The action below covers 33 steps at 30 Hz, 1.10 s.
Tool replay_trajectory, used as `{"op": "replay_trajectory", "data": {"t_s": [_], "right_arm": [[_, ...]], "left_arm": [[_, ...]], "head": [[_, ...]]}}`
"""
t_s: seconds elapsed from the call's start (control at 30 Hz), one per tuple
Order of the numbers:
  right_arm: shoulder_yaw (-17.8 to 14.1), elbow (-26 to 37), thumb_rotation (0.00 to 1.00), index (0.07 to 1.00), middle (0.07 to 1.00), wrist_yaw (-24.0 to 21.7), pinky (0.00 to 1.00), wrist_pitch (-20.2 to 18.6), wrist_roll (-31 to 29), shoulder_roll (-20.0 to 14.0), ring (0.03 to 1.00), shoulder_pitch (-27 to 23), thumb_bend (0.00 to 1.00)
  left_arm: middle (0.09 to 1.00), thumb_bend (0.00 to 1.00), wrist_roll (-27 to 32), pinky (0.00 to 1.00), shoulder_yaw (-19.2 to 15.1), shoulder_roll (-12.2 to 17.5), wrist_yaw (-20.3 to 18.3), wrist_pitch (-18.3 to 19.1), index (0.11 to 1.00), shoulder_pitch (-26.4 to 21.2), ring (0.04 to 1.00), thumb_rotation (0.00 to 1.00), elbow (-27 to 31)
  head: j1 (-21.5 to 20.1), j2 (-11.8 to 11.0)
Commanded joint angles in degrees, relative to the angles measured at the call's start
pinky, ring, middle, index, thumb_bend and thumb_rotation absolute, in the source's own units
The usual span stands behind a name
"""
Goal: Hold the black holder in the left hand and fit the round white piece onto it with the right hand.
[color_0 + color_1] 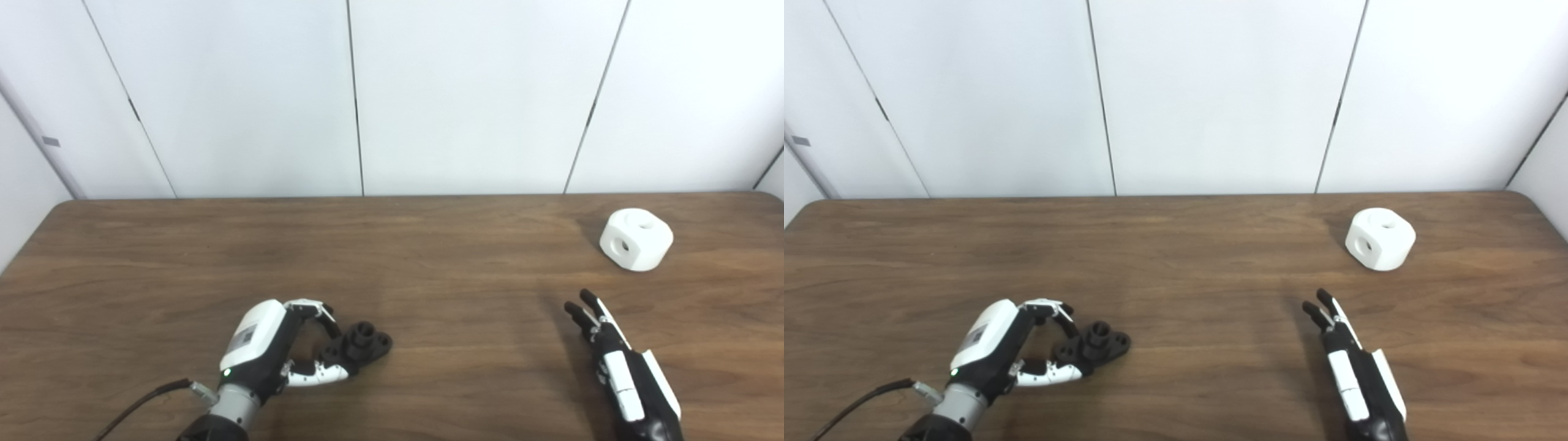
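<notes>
Lower left of the frame: your left hand (269, 352), white-backed with black-and-white fingers, comes in from the bottom edge on a grey wrist with a dark cable trailing off to the left. Its palm faces right, and fingers and thumb curl round the near end of the small black plastic holder (361, 346). You have the holder grasped at its left side while it lies on the brown wood-grain table (429, 269); a short round socket stands up from its top, and a rounded lobe sticks out to the right, clear of the hand.

Lower right of the frame: your right hand (1350, 361) enters from the bottom edge, turned edge-on, with the fingers (1323, 306) straight, close together and pointing up the frame. It is released and holds nothing.

Upper right of the frame: the round white plastic piece (636, 239) with a hole in its top and another in its side sits on the table near the far edge, well apart from the right fingertips and far from the holder.
</notes>
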<state>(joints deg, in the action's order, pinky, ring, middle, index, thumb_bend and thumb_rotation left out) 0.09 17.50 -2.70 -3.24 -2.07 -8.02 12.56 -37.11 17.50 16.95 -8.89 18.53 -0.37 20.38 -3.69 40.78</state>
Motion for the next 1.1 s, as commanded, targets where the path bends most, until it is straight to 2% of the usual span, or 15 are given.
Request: {"op": "replay_trajectory", "data": {"t_s": [0.0,0.13,0.47,0.83,1.07], "right_arm": [[0.6,2.0,0.97,0.970,0.910,-0.5,1.00,-1.0,-0.3,1.1,0.963,0.3,0.64],[0.5,2.0,0.97,0.973,0.905,-0.6,1.00,-0.6,-0.3,0.7,0.958,0.0,0.63],[0.3,2.2,0.98,0.972,0.894,-0.6,1.00,-1.1,1.0,0.0,0.945,-0.3,0.65],[0.0,2.8,0.96,0.975,0.896,-0.7,1.00,-2.3,0.2,0.2,0.951,-0.3,0.67],[0.1,2.9,0.97,0.982,0.903,-0.7,1.00,-2.1,0.4,0.0,0.953,-0.5,0.66]], "left_arm": [[0.759,0.52,0.6,0.74,2.0,-0.7,-2.2,-1.4,0.486,1.2,0.842,0.05,-0.7],[0.755,0.52,0.5,0.72,2.4,-1.1,-2.0,-2.6,0.486,1.5,0.836,0.05,-1.6],[0.771,0.52,0.3,0.74,3.1,-1.5,-2.6,-4.4,0.487,2.3,0.856,0.05,-2.4],[0.772,0.52,-0.6,0.74,2.7,-1.5,-3.0,-4.1,0.487,2.2,0.855,0.05,-2.3],[0.783,0.52,-1.3,0.74,4.3,-1.2,-4.1,-5.0,0.488,2.4,0.868,0.05,-2.2]], "head": [[-0.1,0.1],[-0.2,1.0],[0.4,1.5],[0.7,1.8],[0.4,2.4]]}}
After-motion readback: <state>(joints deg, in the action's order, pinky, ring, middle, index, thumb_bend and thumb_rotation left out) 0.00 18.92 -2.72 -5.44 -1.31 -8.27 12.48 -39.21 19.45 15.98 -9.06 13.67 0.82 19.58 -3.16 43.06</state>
